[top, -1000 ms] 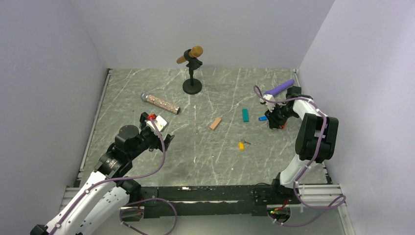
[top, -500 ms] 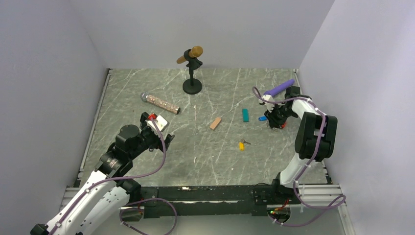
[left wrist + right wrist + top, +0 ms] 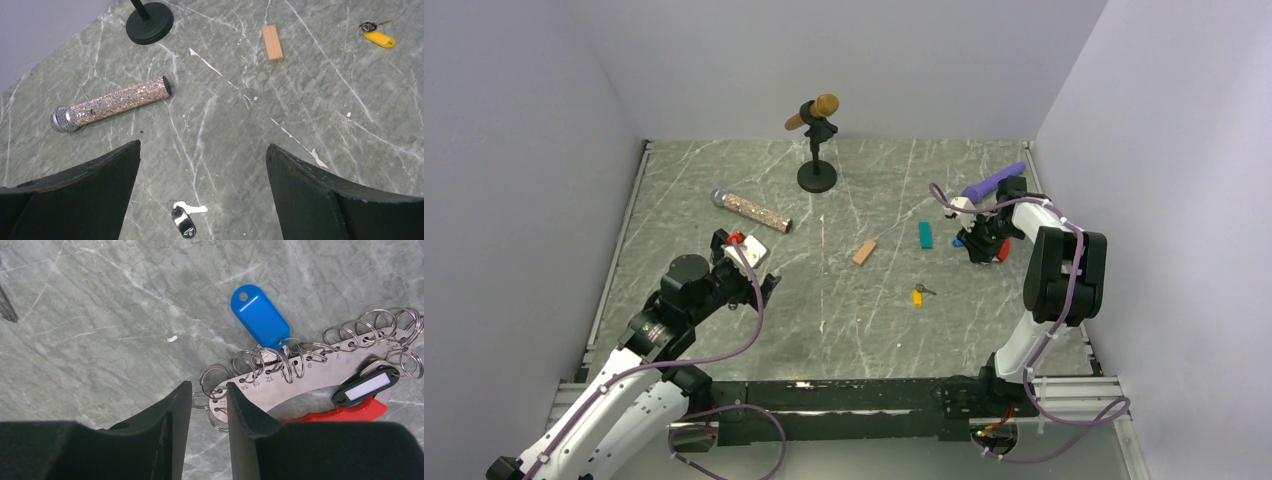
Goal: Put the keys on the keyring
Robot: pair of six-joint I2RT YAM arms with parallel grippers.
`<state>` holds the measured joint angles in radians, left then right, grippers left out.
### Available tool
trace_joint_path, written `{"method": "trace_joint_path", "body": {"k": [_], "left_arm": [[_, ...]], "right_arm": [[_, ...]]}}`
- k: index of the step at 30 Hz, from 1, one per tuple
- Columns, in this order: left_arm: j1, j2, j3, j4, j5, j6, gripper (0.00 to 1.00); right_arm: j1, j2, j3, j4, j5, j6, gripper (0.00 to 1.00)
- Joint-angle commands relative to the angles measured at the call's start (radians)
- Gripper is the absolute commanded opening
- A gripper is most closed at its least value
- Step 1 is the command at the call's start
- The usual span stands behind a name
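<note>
Right wrist: the right pincer [image 3: 209, 390] was narrowed about the near end of the silvery ring-lined metal keyring [image 3: 320, 375], grip unclear; squarer centring was judged needed.

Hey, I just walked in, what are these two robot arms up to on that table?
They are loading keys onto a keyring. The right tool has its jaws narrowed around one end of the keyring, which seems to carry a blue-tagged key and a black tag; whether it actually pinches it is unclear. The left tool hangs wide open above a loose black-tagged key on the table. A yellow-tagged key also lies loose.
</note>
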<state>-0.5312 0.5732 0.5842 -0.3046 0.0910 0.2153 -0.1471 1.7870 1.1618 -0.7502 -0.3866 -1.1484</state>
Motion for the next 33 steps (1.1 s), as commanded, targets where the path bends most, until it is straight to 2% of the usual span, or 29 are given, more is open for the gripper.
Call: {"method": "trace_joint_path", "body": {"k": [1,10,18,25,29,33], "left_arm": [[0.007,-0.003,0.032,0.024,0.024,-0.005,0.99],[0.007,-0.002,0.033,0.024,0.024,-0.005,0.99],[0.011,0.001,0.033,0.025,0.029,-0.005,0.99],[0.013,-0.001,0.033,0.024,0.03,-0.006,0.99],[0.013,-0.001,0.033,0.024,0.028,-0.007,0.99],[0.013,0.002,0.034,0.024,0.03,-0.007,1.0]], "right_arm": [[0.004,0.005,0.007,0.007,0.034,-0.028,0.36],[0.03,0.012,-0.013,0.039,0.088,-0.041,0.33],[0.031,-0.006,0.001,0.0,0.055,-0.055,0.04],[0.004,-0.05,0.084,-0.122,-0.121,-0.012,0.0],[-0.008,-0.011,0.171,-0.244,-0.249,0.032,0.0],[-0.003,0.059,0.221,-0.297,-0.288,0.085,0.01]]}}
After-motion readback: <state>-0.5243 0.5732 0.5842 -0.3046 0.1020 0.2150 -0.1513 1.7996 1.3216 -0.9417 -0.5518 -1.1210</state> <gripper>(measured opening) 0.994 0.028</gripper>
